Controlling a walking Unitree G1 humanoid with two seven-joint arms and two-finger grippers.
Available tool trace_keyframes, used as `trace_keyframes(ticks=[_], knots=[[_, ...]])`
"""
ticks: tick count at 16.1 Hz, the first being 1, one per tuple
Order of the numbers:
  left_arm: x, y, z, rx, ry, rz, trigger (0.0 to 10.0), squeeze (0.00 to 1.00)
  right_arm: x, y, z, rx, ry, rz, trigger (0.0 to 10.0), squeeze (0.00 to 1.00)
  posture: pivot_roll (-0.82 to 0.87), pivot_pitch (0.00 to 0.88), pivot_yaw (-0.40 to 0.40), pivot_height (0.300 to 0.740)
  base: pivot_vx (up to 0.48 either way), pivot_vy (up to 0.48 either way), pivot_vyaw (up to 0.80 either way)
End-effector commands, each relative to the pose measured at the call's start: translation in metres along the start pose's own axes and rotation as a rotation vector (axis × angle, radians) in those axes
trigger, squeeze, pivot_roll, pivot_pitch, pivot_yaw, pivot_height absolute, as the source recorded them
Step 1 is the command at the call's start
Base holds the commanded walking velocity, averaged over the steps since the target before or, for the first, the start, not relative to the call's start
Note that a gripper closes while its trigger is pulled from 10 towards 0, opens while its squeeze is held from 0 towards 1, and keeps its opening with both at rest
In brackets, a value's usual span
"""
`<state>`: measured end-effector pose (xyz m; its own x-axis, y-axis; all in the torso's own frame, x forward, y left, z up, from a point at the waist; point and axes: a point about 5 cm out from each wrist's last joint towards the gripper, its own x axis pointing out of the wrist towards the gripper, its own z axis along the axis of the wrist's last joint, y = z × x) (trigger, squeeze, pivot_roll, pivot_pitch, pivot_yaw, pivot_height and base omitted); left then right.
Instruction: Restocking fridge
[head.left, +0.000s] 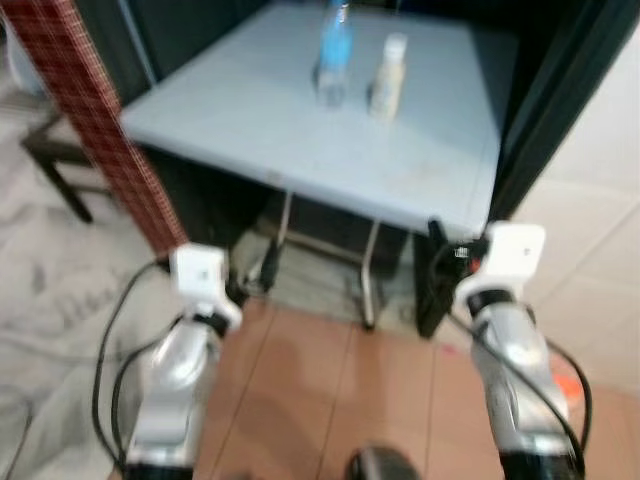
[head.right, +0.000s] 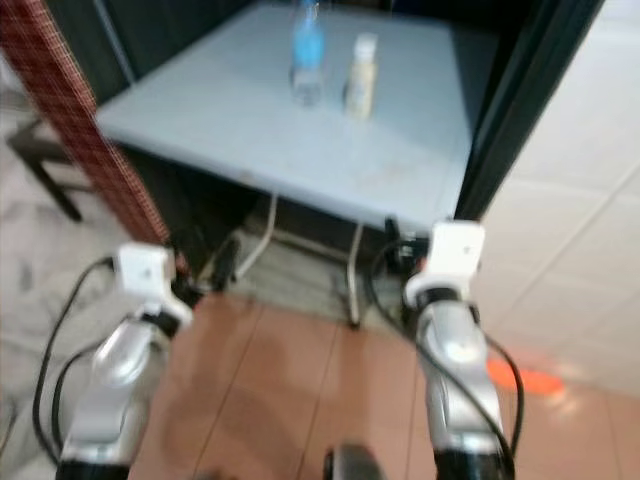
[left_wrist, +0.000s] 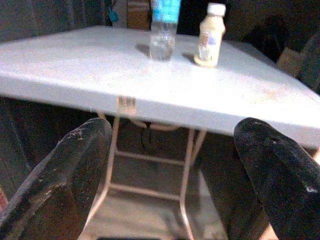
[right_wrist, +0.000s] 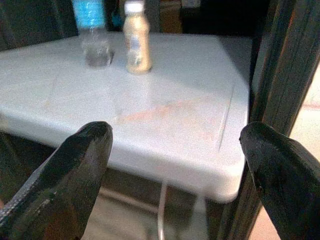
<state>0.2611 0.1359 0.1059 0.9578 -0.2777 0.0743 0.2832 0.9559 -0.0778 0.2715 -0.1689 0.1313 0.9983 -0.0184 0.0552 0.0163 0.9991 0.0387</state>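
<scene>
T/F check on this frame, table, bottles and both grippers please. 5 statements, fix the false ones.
1. Two bottles stand upright on the white folding table. True.
2. The water bottle has a red label. False: its label is blue.
3. The left gripper holds the beige bottle. False: its fingers are spread and empty, short of the table edge.
4. The right gripper is open, holding nothing. True.
5. The two bottles lie on the floor. False: both are on the tabletop, side by side.

grey folding table (head.left: 250, 140) ahead, metal legs (head.left: 368, 275) under near edge; red checked cloth (head.left: 95, 120) left, terracotta floor tiles (head.left: 330, 390) near.
</scene>
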Motion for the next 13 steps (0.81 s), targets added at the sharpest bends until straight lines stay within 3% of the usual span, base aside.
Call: trace_keyframes(ticks=[1,3,6,13], knots=[[-0.0046,0.0143,0.0018,0.032,0.006,0.041,10.0,0.00,0.0011,0.0119,0.0049,0.013,-0.022,0.036,10.0,0.00,-0.04,0.089,0.029,0.740,0.431,0.000,0.00],[-0.0041,0.0151,0.0018,0.032,0.008,0.042,10.0,0.00,0.0010,0.0128,0.0036,0.014,-0.019,0.039,10.0,0.00,-0.04,0.087,0.032,0.740,0.431,0.000,0.00],[-0.0023,0.0149,0.0022,0.031,0.006,0.043,10.0,0.00,0.0031,0.0122,0.0038,0.012,-0.022,0.039,10.0,0.00,-0.04,0.084,0.031,0.740,0.351,0.315,0.00],[-0.0020,0.0165,0.0007,0.027,0.024,0.052,10.0,0.00,0.0034,0.0136,0.0008,0.007,-0.016,0.041,10.0,0.00,-0.04,0.084,0.029,0.740,0.000,0.467,0.00]])
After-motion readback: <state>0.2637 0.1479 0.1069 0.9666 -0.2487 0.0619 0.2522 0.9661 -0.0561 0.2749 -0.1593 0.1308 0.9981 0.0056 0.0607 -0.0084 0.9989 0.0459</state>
